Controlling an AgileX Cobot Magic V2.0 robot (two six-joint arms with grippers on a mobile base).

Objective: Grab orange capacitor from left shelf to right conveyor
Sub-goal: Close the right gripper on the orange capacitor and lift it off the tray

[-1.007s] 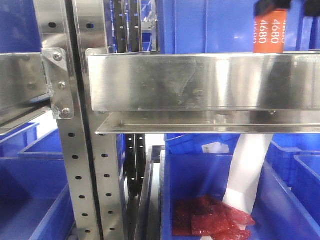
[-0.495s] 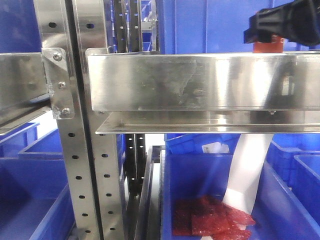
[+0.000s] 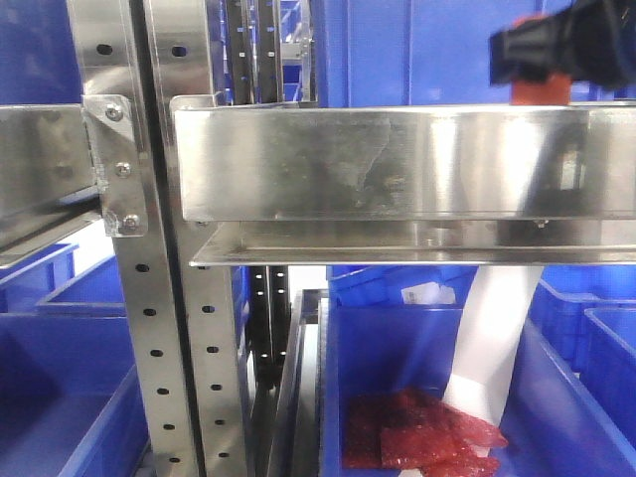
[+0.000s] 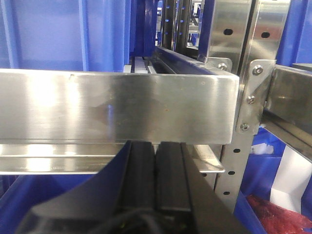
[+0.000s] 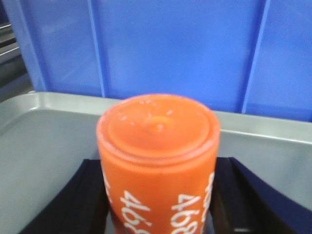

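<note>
The orange capacitor point(image 5: 158, 146) is a cylinder with white digits. In the right wrist view it stands upright between the black fingers point(image 5: 90, 195) of my right gripper point(image 5: 158, 204), over a grey surface point(image 5: 39, 136). In the front view only a bit of the capacitor point(image 3: 542, 92) shows under my right gripper point(image 3: 537, 55), at the top right just above the steel shelf rail point(image 3: 397, 164). My left gripper point(image 4: 156, 146) is shut and empty, its tips just below the steel shelf rail point(image 4: 117, 107).
A perforated steel upright point(image 3: 129, 298) stands at the left. Blue bins sit below the shelf, one holding red bags point(image 3: 417, 437) and a white strip point(image 3: 492, 338). A blue bin wall point(image 5: 170, 44) rises right behind the capacitor.
My right gripper has come down from the top edge of the front view over the capacitor. The capacitor's printed side, plain earlier, is now mostly hidden. The left gripper's earlier position is not shown.
</note>
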